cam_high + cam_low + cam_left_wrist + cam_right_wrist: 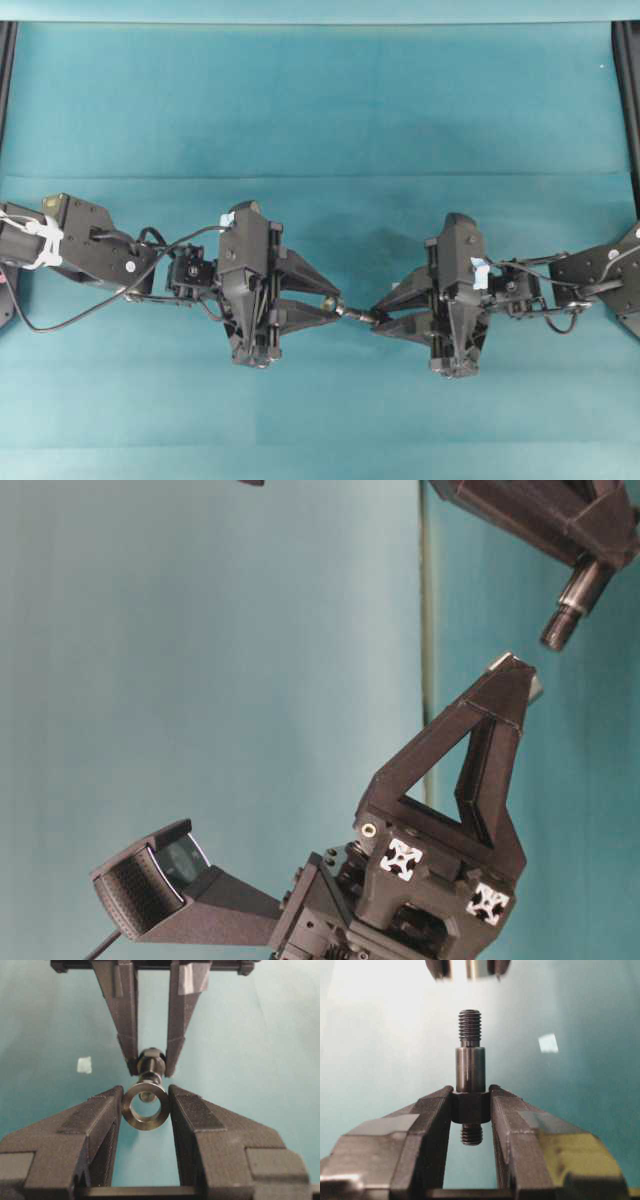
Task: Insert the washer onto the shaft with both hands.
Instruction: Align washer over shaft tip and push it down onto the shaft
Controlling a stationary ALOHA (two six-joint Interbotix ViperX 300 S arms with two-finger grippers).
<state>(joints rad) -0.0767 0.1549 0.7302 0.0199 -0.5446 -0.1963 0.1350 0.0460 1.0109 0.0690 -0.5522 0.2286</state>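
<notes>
both parts are already lifted off the table (pixel 320 110). the washer (pixel 145 1106) is clamped on edge in the left gripper (pixel 145 1110), and the shaft (pixel 470 1067) is pinched by its collar in the right gripper (pixel 471 1107). the threaded tip is lined up with the hole (seemingly just short of it); the threading on is left.
</notes>
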